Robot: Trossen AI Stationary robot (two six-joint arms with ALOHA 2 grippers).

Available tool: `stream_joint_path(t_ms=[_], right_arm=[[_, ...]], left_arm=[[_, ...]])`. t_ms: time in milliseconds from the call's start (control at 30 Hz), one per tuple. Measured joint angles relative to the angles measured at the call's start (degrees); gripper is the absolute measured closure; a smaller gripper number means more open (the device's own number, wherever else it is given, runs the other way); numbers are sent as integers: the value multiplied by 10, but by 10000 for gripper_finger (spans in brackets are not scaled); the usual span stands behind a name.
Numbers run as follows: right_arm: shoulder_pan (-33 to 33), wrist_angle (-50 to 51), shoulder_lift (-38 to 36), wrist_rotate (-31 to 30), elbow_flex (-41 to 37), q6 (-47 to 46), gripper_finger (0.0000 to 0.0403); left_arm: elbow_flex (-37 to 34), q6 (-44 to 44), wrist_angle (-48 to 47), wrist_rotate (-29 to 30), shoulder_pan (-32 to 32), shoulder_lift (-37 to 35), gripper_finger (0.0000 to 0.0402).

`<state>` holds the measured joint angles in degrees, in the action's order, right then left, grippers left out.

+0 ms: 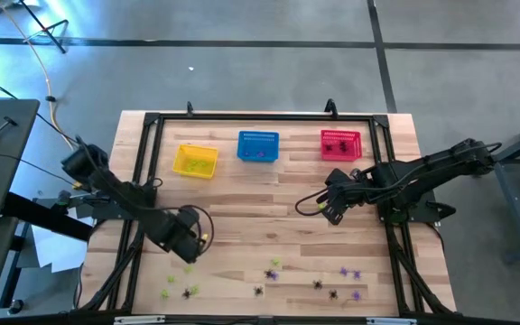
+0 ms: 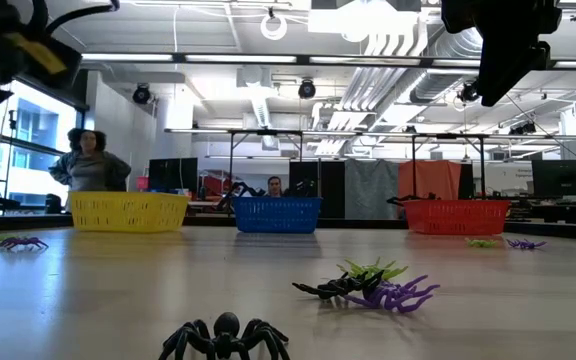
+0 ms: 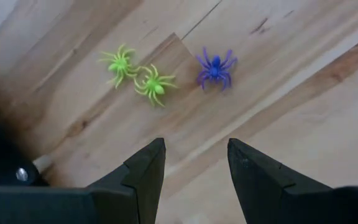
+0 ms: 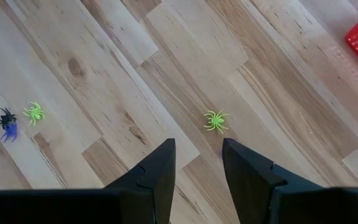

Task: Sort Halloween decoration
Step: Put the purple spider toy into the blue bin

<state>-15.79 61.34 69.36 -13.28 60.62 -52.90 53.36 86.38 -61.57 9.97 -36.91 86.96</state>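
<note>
Seen from above, the wooden counter carries three mesh baskets in a row toward twelve o'clock: a yellow basket at about eleven, a blue basket at twelve and a red basket at about one. The spider trinkets lie scattered along the six o'clock edge, from a few yellow-green and black ones near seven o'clock to purple and black ones near five o'clock; some dark ones show inside the red basket. The left hand hangs over the counter at about seven o'clock, just above the nearest trinkets, its fingers spread apart with nothing between them; its wrist camera looks down on two yellow-green spiders touching each other and a purple spider a little apart from them. The right hand hovers near the counter's middle, toward three o'clock, well apart from the trinket row, its fingers also spread and empty; below it lies a single yellow-green spider. In the low view a black spider sits closest, and two people show in the room behind the baskets
</note>
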Motion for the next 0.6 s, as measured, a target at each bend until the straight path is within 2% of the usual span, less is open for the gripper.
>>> stream_joint_path(t_ms=[233, 600], right_arm=[[0, 0, 0, 0, 0, 0, 273], [0, 0, 0, 0, 0, 0, 273]], left_arm=[[0, -64, 29, 54, 6, 33, 238], [0, -163, 63, 57, 46, 92, 238]])
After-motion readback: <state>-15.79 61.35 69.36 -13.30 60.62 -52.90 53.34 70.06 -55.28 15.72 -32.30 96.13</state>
